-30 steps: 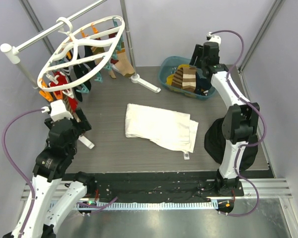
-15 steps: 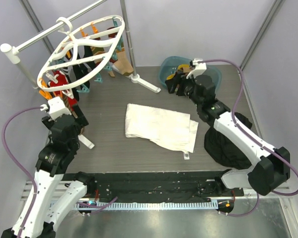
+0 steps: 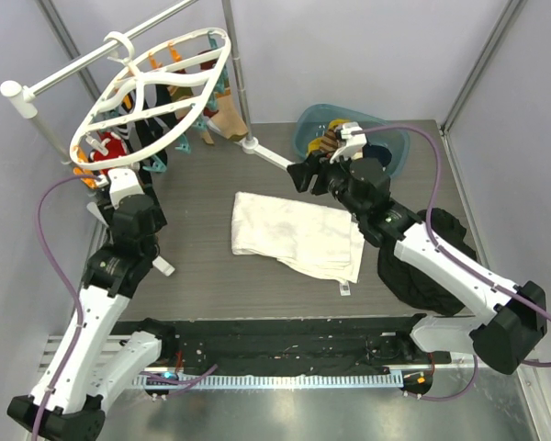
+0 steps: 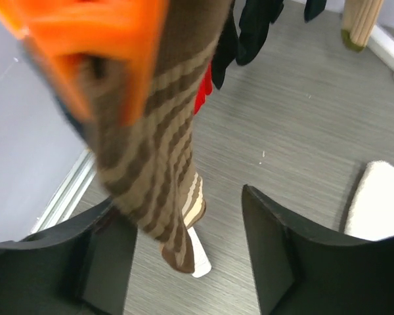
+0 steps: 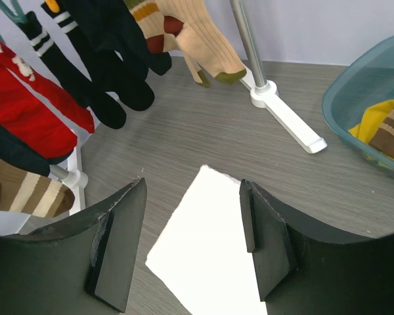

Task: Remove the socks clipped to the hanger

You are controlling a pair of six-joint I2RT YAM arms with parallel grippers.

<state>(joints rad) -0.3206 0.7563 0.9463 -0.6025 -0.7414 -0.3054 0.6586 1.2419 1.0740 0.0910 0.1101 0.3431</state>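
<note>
— Sock (image 4: 161, 164), brown-striped, soft and light, dangling from an orange clip (image 4: 98, 46) on the hanger (image 3: 151, 87), between the open jaws of the left gripper (image 4: 180, 216).
— I'd pinch mid-leg and tug down. Right gripper (image 5: 192, 187) gapes empty.

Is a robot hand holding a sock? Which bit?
No, nothing is held. The left gripper stands open around the striped sock without pinching it; the right gripper is open and empty.

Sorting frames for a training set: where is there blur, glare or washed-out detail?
Left wrist: the orange plastic clip at the lens is badly out of focus, the brown-and-cream striped sock soft, the grey tabletop sharper. Right wrist: sharp, but the white cloth is blown out, textureless. Top external: sharp; glare on the metal plate at the bottom.
</note>
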